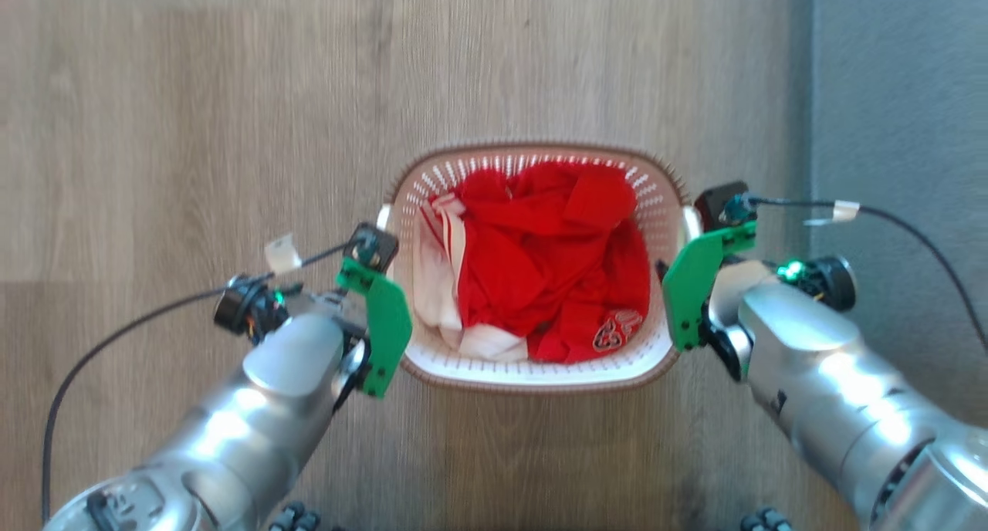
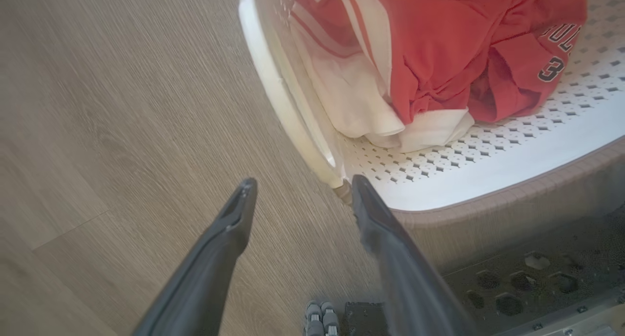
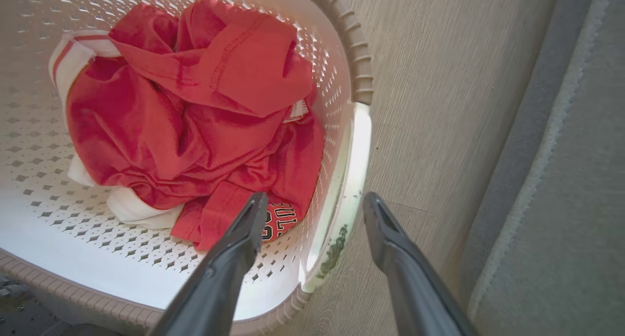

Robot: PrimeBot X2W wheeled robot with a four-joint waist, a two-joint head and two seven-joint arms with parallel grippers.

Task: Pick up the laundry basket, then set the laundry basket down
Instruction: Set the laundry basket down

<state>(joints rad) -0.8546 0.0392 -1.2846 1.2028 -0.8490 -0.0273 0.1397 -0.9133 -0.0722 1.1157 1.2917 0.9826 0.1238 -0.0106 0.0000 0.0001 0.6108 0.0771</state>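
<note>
Both forearms reach forward, one at each side of the laundry basket (image 1: 532, 370). The left gripper (image 2: 300, 192) is spread wide, and the left handle (image 2: 273, 92) ends between its fingertips. The right gripper (image 3: 315, 203) is also wide, its fingers astride the right handle (image 3: 359, 145). Red clothes (image 1: 540, 245) lie inside.

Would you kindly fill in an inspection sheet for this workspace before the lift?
Surface: wood-look floor.
Job's things: laundry basket upright, holding red and white clothes.
Clutter: nothing seen.
Grippers: left gripper open at the near end of the left handle; right gripper open, straddling the right handle, one finger over the clothes, one outside.
Cables: left cable and right cable, black with white tags, run from the wrists.
Surroundings: grey surface along the right.
</note>
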